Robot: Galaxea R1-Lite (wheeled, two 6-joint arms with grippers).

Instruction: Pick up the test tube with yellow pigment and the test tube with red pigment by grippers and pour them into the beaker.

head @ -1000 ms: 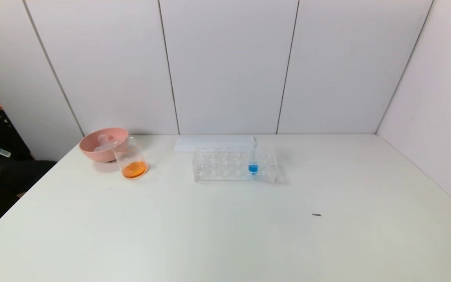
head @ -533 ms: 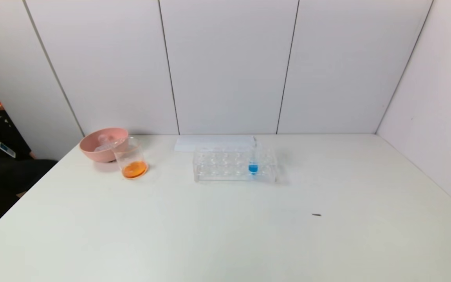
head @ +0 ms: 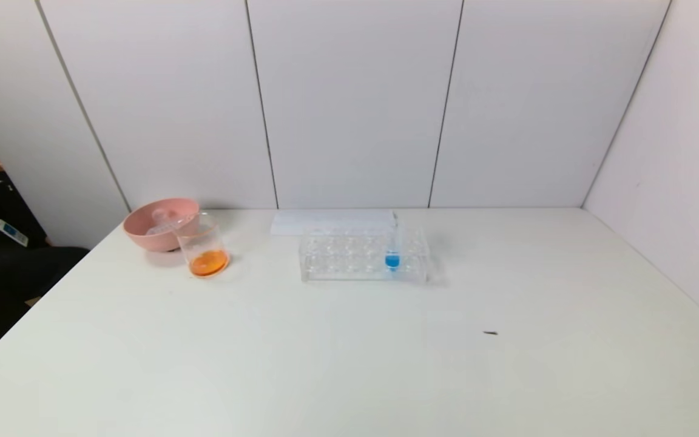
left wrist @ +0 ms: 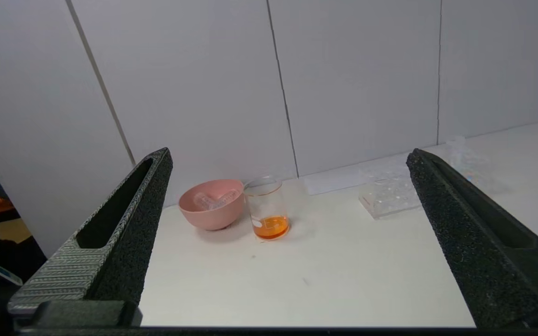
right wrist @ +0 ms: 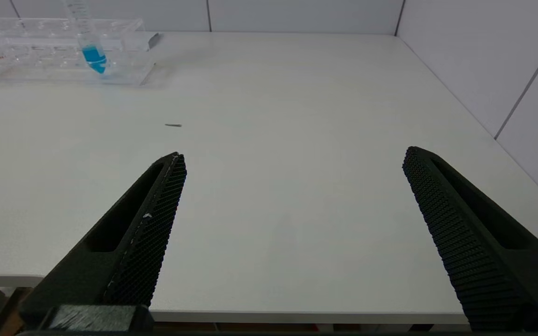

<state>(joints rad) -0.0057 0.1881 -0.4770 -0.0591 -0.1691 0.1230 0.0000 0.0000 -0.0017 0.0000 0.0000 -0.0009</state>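
The beaker [head: 202, 246] [left wrist: 267, 210] stands at the table's back left with orange liquid in its bottom. No test tube with yellow pigment or test tube with red pigment is in view. Two clear tubes [head: 164, 222] [left wrist: 213, 199] lie in the pink bowl [head: 143, 237] [left wrist: 210, 217] that touches the beaker. My left gripper [left wrist: 287, 153] is open and empty, hanging off the table's near left and facing the beaker from well back. My right gripper [right wrist: 294, 153] is open and empty over the near right edge. Neither gripper shows in the head view.
A clear tube rack [head: 349, 258] [right wrist: 40, 51] [left wrist: 385, 196] at the back centre holds one upright tube with blue liquid [head: 392, 258] [right wrist: 94, 53]. A white sheet [head: 331, 221] lies behind it. A small dark speck [head: 491, 332] is on the table right of centre. Wall panels close the back and right.
A faint grey shape at the head view's far left edge one second ago is gone. Nothing on the table has moved.
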